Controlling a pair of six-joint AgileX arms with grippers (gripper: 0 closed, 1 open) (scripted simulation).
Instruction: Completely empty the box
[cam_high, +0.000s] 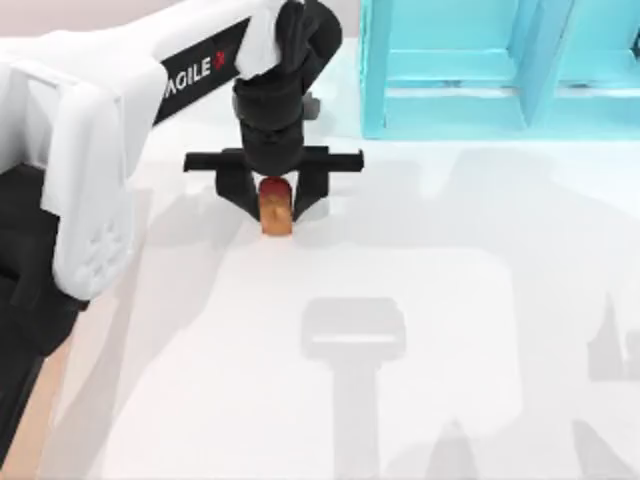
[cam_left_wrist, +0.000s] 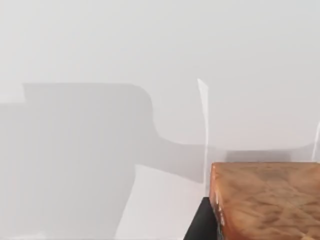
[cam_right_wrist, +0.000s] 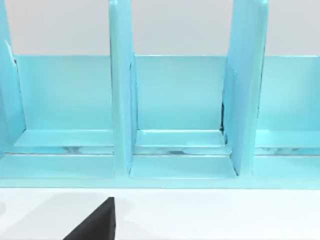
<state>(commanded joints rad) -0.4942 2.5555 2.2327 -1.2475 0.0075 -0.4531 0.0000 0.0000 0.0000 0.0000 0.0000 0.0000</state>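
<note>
At the top view's left, my left arm (cam_high: 90, 150) reaches in over the white desk (cam_high: 450, 330), its black claw (cam_high: 275, 205) pointing down near the desk's far middle. The two fingers (cam_high: 232, 188) are pinching a small orange-brown block with a reddish top (cam_high: 275, 212), one finger on each side. In the left wrist view the same block (cam_left_wrist: 267, 200) appears as a brown, wood-grained slab beside a dark finger (cam_left_wrist: 202, 222), with the pale desk (cam_left_wrist: 100, 60) beyond it. To the right, at the far edge, stands a turquoise shelf cabinet (cam_high: 500, 70) with upright dividers. The right wrist view faces that cabinet (cam_right_wrist: 175, 110) head on, showing its open compartments; a dark part of the right claw (cam_right_wrist: 97, 222) juts in at the edge, and I cannot tell how its fingers stand.
</note>
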